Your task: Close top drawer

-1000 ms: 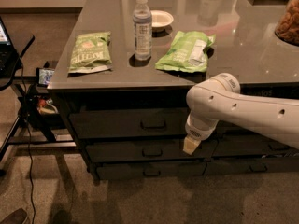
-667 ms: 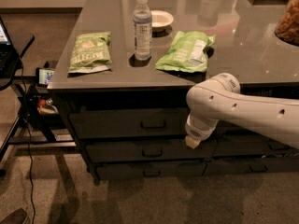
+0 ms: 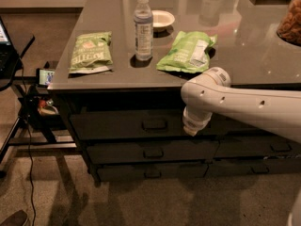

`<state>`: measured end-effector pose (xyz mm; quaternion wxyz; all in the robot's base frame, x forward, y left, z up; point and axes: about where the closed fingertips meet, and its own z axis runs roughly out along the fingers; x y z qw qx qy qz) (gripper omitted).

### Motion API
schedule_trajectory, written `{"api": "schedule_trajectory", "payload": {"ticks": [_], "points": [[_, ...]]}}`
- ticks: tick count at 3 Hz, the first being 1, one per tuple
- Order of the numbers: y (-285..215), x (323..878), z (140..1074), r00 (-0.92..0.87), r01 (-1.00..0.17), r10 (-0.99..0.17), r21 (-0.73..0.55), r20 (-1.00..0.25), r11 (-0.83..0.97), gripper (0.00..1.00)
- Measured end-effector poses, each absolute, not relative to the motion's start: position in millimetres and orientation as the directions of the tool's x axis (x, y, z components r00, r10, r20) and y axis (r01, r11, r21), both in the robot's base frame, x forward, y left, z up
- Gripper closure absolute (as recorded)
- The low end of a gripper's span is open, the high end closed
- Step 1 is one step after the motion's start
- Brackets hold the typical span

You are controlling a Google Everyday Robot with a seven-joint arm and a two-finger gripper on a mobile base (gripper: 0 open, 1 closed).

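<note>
The top drawer (image 3: 122, 125) is a wide dark-grey front just under the desk top, with a small loop handle (image 3: 154, 124) at its middle. Its front stands about in line with the two drawer fronts below it. My white arm reaches in from the right. My gripper (image 3: 190, 129) hangs at the arm's end, in front of the top drawer's right part, to the right of the handle. It holds nothing that I can see.
On the desk top (image 3: 235, 55) stand a water bottle (image 3: 143, 27), a small white bowl (image 3: 162, 19) and two green snack bags (image 3: 91, 52) (image 3: 187, 52). Two lower drawers (image 3: 150, 152) sit beneath. A stand with cables (image 3: 28, 107) is at the left.
My gripper's tip has moved a little without rising, and now appears against the top drawer instead of the second. The view has not shifted. The things on the desk have not moved.
</note>
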<state>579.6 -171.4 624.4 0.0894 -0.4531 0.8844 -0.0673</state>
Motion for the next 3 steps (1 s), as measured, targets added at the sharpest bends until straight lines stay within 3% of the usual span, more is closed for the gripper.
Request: {"api": "schedule_trajectory", "payload": {"ticks": [1,3], "points": [[-170.5,595.7,624.2,-0.582,-0.778,-0.807,-0.224,-0.097,0.588,1.0],[-170.5,595.7,624.1,-0.582,-0.778,-0.807,-0.224,-0.097,0.588,0.57]]}}
